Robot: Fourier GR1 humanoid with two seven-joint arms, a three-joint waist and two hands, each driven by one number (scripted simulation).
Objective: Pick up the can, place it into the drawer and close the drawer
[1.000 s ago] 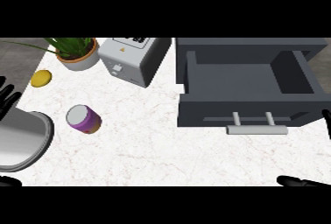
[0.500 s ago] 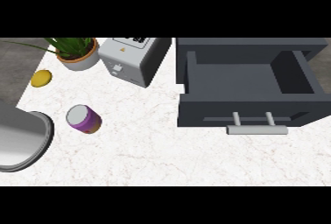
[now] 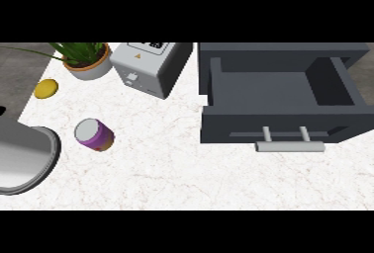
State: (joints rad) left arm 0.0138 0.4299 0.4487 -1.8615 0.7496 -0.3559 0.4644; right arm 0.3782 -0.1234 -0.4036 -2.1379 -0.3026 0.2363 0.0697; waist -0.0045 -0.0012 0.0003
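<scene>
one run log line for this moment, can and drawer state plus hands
phase: pre-grasp | can: on counter, left of drawer, untouched | drawer: open, nothing inside | hands: left just in view at the edge, right not in view

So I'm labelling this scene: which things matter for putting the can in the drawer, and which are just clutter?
Job:
- purple can, lying on the counter
- open drawer, with handle

Clutter:
- potted plant
- toaster
- yellow fruit
- metal pot

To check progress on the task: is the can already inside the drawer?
No, the can stands on the counter, left of the open drawer.
</scene>
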